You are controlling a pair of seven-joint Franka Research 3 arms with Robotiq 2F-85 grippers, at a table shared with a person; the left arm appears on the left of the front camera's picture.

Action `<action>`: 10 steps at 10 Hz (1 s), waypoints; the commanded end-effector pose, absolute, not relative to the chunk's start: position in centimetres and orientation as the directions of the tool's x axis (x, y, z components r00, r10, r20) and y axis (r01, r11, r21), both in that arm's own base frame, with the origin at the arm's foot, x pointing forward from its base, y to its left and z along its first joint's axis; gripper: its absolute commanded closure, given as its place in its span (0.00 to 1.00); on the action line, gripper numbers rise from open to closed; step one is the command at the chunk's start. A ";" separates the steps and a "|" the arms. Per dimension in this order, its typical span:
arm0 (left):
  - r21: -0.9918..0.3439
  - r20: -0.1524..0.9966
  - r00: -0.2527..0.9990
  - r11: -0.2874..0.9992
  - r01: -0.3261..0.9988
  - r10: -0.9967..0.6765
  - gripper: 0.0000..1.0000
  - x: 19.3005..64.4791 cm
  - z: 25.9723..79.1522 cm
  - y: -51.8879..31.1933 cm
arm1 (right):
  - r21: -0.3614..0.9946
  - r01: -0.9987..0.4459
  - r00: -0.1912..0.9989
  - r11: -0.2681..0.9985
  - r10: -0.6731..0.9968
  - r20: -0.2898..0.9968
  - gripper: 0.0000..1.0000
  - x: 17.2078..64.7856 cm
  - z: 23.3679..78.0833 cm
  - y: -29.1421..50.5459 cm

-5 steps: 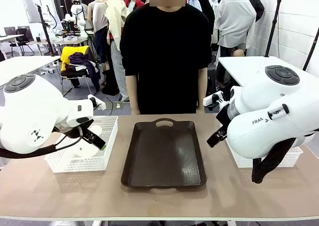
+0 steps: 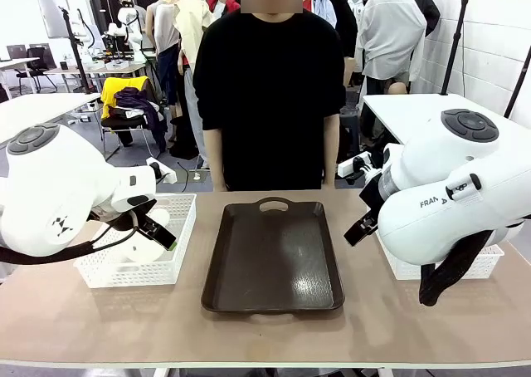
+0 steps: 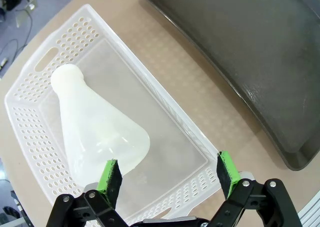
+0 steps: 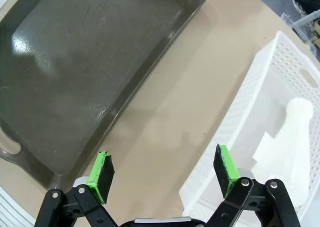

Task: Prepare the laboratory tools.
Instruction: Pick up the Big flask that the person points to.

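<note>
One frosted white conical flask (image 3: pixel 95 132) lies on its side in a white mesh basket (image 3: pixel 165 117), neck pointing away from my left gripper (image 3: pixel 168 176). That gripper hangs open just above the basket, its green pads (image 3: pixel 110 179) wide apart, and hovers over the left basket (image 2: pixel 170 265) in the front view. The other flask (image 4: pixel 295 137) lies in the right basket (image 4: pixel 250 122). My right gripper (image 4: pixel 162 172) is open over bare table between this basket and the dark tray (image 4: pixel 85 62), holding nothing.
The dark brown tray (image 2: pixel 274 257) sits at the table's middle, handle toward the person standing at the far side with arms down. The right basket (image 2: pixel 481 265) is mostly hidden behind my right arm. Bare tabletop runs along the near edge.
</note>
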State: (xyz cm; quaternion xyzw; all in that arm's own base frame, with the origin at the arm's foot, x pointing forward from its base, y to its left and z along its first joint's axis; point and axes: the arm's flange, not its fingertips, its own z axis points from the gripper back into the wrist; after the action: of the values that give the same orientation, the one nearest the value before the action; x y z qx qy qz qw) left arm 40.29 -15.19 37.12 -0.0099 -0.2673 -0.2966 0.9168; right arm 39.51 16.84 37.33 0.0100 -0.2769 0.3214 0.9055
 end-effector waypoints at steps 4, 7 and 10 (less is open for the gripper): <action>0.140 0.496 0.682 0.825 0.547 -0.537 0.00 40.3 37.1 -15.1 | -0.159 -0.587 0.640 0.793 0.576 0.508 0.00 39.5 37.3 16.8; 0.140 0.496 0.682 0.825 0.547 -0.537 0.00 40.3 37.1 -15.1 | -0.159 -0.587 0.640 0.793 0.576 0.508 0.00 39.5 37.3 16.8; 0.141 0.496 0.681 0.823 0.550 -0.539 0.00 40.3 37.1 -15.2 | -0.160 -0.588 0.640 0.793 0.577 0.508 0.00 39.5 37.3 16.8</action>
State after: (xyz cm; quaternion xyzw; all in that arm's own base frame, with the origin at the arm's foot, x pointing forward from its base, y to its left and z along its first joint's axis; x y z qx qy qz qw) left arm 40.27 -15.25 37.12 -0.0096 -0.2673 -0.2973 0.9165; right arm 39.51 16.84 37.33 0.0100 -0.2769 0.3214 0.9055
